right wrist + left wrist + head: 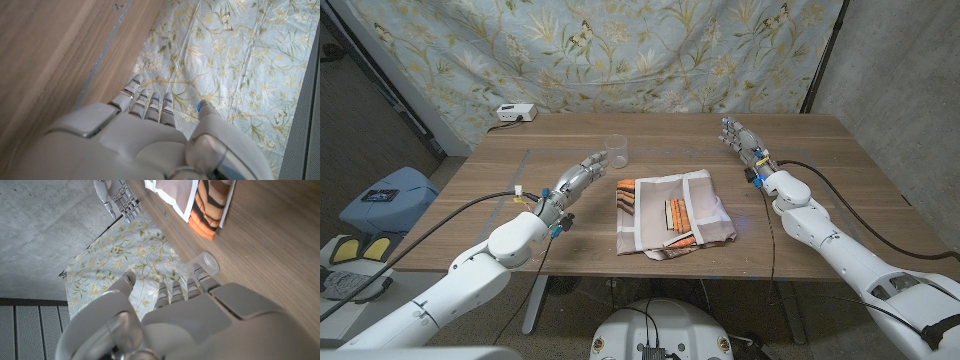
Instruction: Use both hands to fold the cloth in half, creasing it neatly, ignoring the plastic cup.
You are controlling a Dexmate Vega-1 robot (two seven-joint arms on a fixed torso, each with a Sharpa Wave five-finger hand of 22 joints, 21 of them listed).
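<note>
Both hands hold nothing, fingers stretched out and slightly apart. Left hand (pixel 578 180) sits left of centre in the head view, over the bare wood just left of the cloth (pixel 672 212), not touching it. Right hand (pixel 741 139) is in the upper right part of the table (pixel 820 200), well apart from the cloth, fingers reaching toward the far edge.

Lying at the middle of the table, a little toward its near edge, the cloth is a rumpled, roughly square piece, pale beige with white bands and orange striped patches. A clear plastic cup (pixel 615 149) stands upright above and left of it, near the left hand's fingertips but apart from them.

Behind the table hangs a flowered sheet (pixel 620 50), and a small white box (pixel 516 113) rests at the table's far left corner.

From the left wrist camera, the left hand's palm (pixel 200 325) shows with the cup (pixel 202 265) just past its fingers.
</note>
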